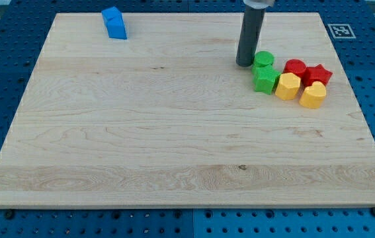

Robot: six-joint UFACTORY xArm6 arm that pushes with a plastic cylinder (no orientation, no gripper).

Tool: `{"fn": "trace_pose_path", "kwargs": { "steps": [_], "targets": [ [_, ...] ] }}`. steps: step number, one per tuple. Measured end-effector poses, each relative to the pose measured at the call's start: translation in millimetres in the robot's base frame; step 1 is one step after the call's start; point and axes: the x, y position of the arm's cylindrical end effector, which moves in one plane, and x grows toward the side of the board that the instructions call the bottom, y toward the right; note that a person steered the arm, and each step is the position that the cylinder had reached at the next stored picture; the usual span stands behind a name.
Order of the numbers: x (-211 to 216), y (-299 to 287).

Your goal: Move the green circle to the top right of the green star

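My tip (245, 64) rests on the wooden table (141, 132) just to the view's left of the green circle (263, 60), touching it or very nearly so. The end effector is a bare rod with nothing to open or close, and it holds nothing. The green circle sits at the view's top of the green star (265, 80), the two touching, so it is above the star and not yet clearly to its upper right. Close against the star's right side is a yellow hexagon-like block (288, 86), then a yellow heart-shaped block (313, 96), with a red round block (295, 67) and a red star (318, 74) behind them. Two blue blocks (114, 23), touching each other, stand well apart near the view's top left. The main risk, as I judge it, is crowding: a push toward the right could drive the circle into the red round block, or drag the green star along because they touch, shifting the very thing the circle is placed against. An off-centre push could also let the circle roll round my tip and slip away. No readable writing shows; only a black and white square marker (340, 30) at the table's top right corner.
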Motion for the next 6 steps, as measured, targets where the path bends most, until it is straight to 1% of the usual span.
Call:
{"fn": "trace_pose_path", "kwargs": {
  "steps": [4, 6],
  "targets": [
    [0.0, 16.4],
    [-20.4, 16.3]
  ]
}}
